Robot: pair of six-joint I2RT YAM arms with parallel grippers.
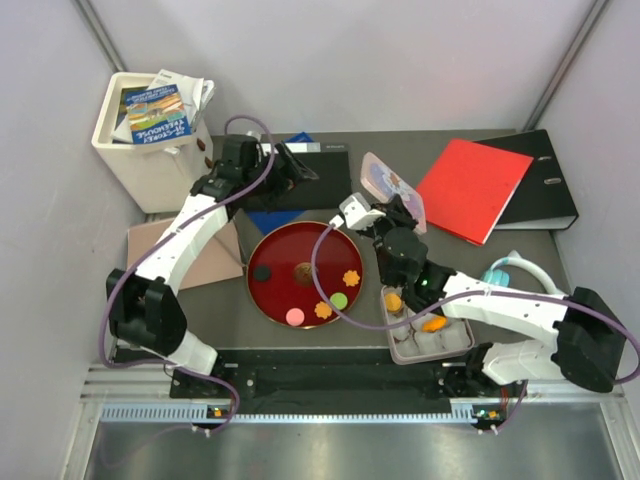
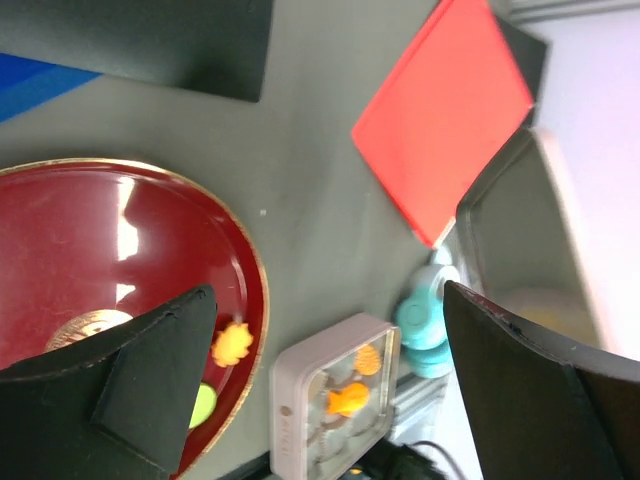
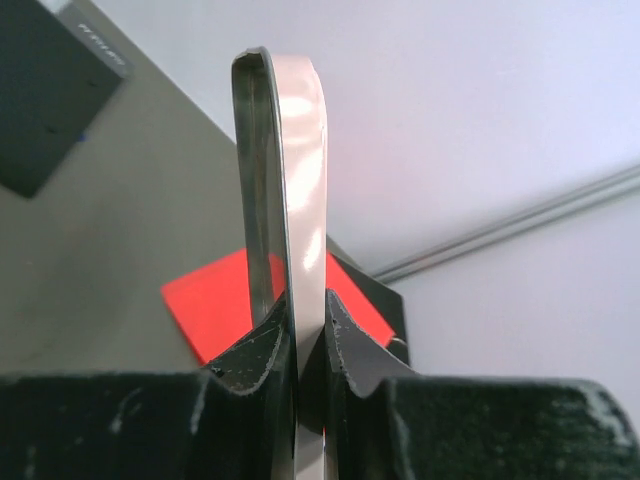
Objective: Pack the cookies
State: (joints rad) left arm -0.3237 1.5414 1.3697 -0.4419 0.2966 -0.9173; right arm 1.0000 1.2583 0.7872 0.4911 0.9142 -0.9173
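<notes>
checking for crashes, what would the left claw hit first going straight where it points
Likely bare table between the plate and the red folder; nothing stands nearer, though depth is unclear.

I'm seeing pale walls (image 1: 350,60) enclosing a dark grey table (image 1: 225,315); light is falling evenly, possibly from overhead.

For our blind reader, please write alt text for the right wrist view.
The right pincer is shut on a thin lid, seen edge-on and standing upright. Behind lie a red folder and grey table.
</notes>
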